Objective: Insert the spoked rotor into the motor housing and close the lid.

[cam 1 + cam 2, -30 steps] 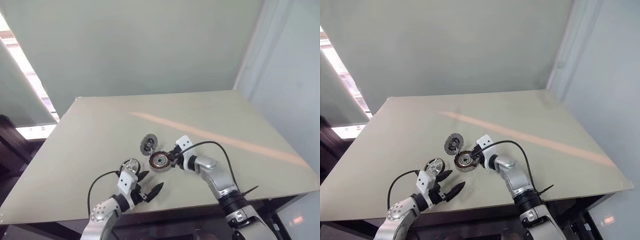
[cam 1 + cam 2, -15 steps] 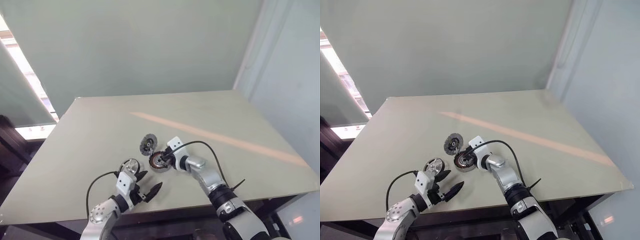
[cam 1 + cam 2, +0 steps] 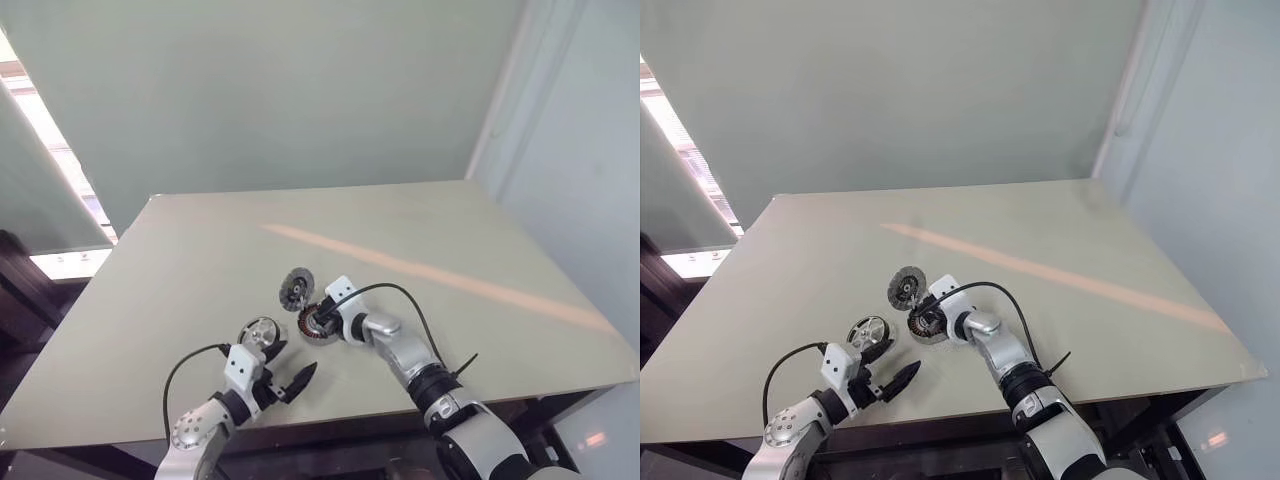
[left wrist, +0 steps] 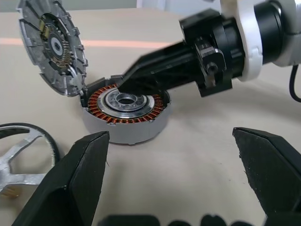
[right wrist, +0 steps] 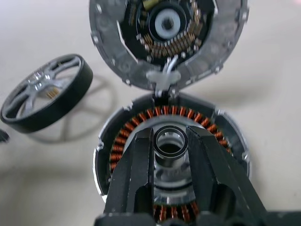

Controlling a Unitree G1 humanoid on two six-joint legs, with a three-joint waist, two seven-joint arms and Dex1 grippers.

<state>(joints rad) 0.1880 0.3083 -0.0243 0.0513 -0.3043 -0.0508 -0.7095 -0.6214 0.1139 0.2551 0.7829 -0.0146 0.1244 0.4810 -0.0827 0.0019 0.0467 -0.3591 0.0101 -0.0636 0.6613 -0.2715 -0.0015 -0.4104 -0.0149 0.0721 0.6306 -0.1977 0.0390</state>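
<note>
The motor housing (image 4: 124, 113), ringed with copper windings, lies on the table. Its lid (image 4: 51, 47), a silver disc with parts inside, stands hinged open at the housing's far edge. The spoked rotor (image 5: 44, 94), a black-rimmed wheel with silver spokes, sits tilted on the table beside the housing, near my left gripper. My right gripper (image 5: 170, 141) reaches over the housing's centre, its fingers (image 5: 136, 160) shut on a small ring (image 5: 170, 149). My left gripper (image 4: 174, 174) stands wide open, low over the table just short of the housing, with nothing between its fingers.
The beige table (image 3: 450, 240) stretches bare beyond the parts, and its front edge runs close below both arms. A black cable (image 3: 400, 292) loops over my right wrist. A pale wall rises behind the table.
My right gripper has swung left from the housing's right rim to over its centre, the arm bending in. The left gripper has stayed about where it was.
</note>
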